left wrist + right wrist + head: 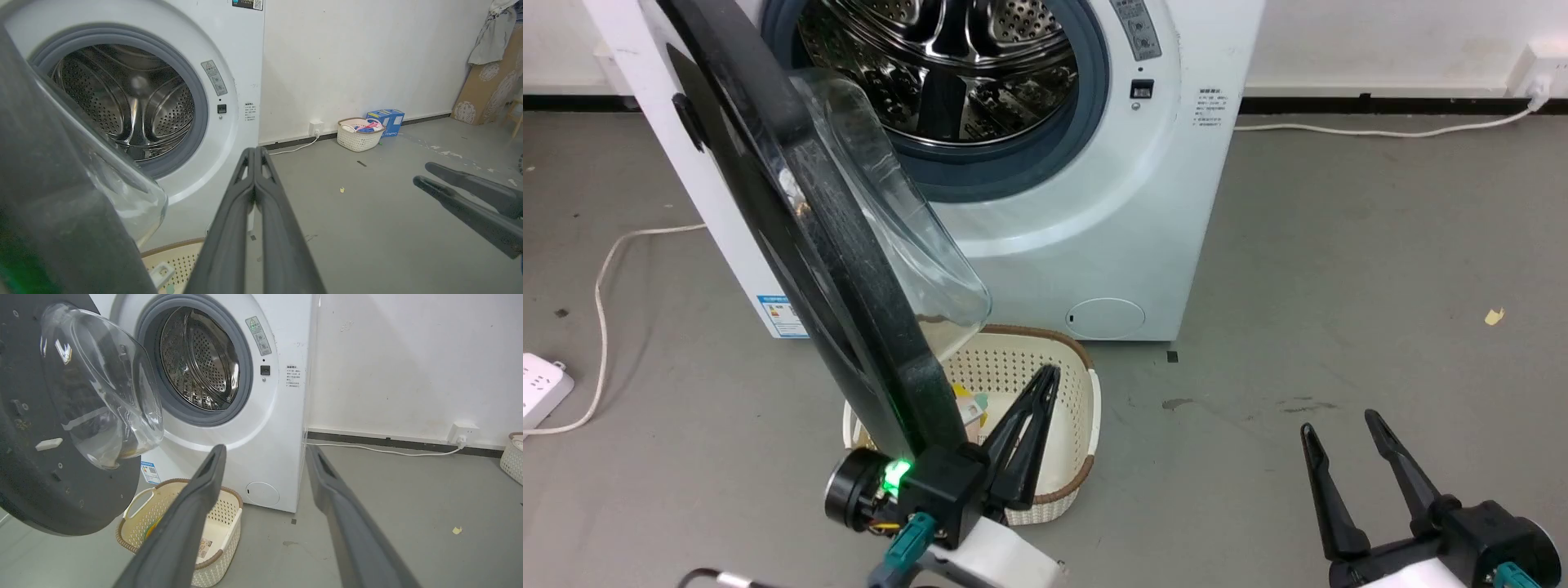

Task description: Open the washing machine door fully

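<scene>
The white washing machine (1094,220) stands ahead with its steel drum (947,65) exposed. The washing machine door (849,269), black-rimmed with a bulging clear glass bowl (102,388), hangs swung out to the left, roughly edge-on to my head view. My left gripper (1049,376) is shut and empty, its wrist close against the door's lower outer edge, fingers pointing over the basket. My right gripper (1339,425) is open and empty at the lower right, well away from the door. The washing machine (229,81), the door (53,196) and my right gripper (421,173) also appear in the left wrist view.
A cream basket (1070,457) with small items sits on the floor under the door, in front of the machine. A power strip (539,388) and white cable (600,286) lie at the left. Another basket (359,136) and a blue box (388,120) stand by the far wall.
</scene>
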Controlling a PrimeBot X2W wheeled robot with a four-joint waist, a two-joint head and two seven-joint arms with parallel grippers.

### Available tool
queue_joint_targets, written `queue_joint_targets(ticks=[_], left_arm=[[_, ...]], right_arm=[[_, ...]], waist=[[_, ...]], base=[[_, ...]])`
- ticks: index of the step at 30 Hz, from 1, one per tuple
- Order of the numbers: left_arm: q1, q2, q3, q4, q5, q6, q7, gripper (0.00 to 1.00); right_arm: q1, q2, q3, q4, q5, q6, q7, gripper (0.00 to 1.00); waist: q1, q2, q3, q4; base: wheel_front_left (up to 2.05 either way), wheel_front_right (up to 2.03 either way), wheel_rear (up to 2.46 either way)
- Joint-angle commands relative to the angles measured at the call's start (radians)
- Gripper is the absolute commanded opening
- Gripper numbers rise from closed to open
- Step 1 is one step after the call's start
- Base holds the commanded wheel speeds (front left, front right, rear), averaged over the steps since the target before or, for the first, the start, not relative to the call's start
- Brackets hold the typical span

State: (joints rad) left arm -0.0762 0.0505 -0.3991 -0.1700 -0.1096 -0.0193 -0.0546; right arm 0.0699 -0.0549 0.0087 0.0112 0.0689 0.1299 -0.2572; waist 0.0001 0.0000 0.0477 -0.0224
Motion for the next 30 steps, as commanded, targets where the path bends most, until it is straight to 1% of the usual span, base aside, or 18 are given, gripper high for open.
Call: queue_joint_targets(ticks=[1,7,12,17,24,25,26,27,28,29,30], left_arm=[[0.0,0.001,0.002,0.045,-0.009,0.013,-0.002,0.0],[-0.024,0.002,0.023,0.19,-0.03,0.036,-0.014,0.0],[-0.034,0.006,0.04,0.252,-0.036,0.048,-0.049,0.0],[-0.021,0.006,0.059,0.281,-0.058,0.067,-0.07,0.0],[0.0,0.019,0.071,0.295,-0.076,0.072,-0.08,0.0],[0.0,0.019,0.071,0.295,-0.076,0.072,-0.08,0.0],[0.005,0.025,0.079,0.296,-0.084,0.074,-0.078,0.0],[0.005,0.025,0.079,0.296,-0.084,0.074,-0.078,0.0],[0.008,0.028,0.085,0.294,-0.088,0.077,-0.079,0.0],[0.012,0.036,0.096,0.291,-0.094,0.082,-0.078,0.0],[0.012,0.036,0.096,0.291,-0.094,0.082,-0.078,0.0]], right_arm=[[-0.023,0.005,0.002,0.004,0.007,0.001,-0.005,1.0],[-0.025,0.005,0.002,0.011,0.015,0.001,-0.005,1.0],[-0.018,0.005,0.001,0.02,0.02,0.001,-0.005,1.0],[-0.009,0.005,0.003,0.028,0.016,0.001,-0.005,1.0],[0.007,0.005,0.01,0.037,0.018,0.001,-0.005,1.0],[0.007,0.005,0.01,0.037,0.018,0.001,-0.005,1.0],[0.011,0.005,0.012,0.038,0.019,0.001,-0.005,1.0],[0.011,0.005,0.012,0.038,0.019,0.001,-0.005,1.0],[0.012,0.005,0.015,0.038,0.02,0.001,-0.005,1.0],[0.014,0.005,0.017,0.038,0.021,0.001,-0.005,1.0],[0.014,0.005,0.017,0.038,0.021,0.001,-0.005,1.0]], waist=[[-0.0001,0.0,0.006,-0.004],[-0.0001,0.0,0.016,-0.004],[-0.0001,0.0,0.008,0.018],[-0.0001,0.0,-0.018,0.065],[-0.0001,0.0,-0.048,0.153],[-0.0001,0.0,-0.048,0.153],[-0.0001,0.0,-0.052,0.184],[-0.0001,0.0,-0.052,0.184],[-0.0001,0.0,-0.051,0.197],[-0.0001,0.0,-0.048,0.226],[-0.0001,0.0,-0.048,0.226]], base=[[0.0,0.0,0.0],[0.0,0.0,0.0],[0.0,0.0,0.0],[0.0,0.0,0.0],[0.0,0.0,0.0],[0.0,0.0,0.0],[0.0,0.0,0.0],[0.0,0.0,0.0],[0.0,0.0,0.0],[0.0,0.0,0.0],[0.0,0.0,0.0]])
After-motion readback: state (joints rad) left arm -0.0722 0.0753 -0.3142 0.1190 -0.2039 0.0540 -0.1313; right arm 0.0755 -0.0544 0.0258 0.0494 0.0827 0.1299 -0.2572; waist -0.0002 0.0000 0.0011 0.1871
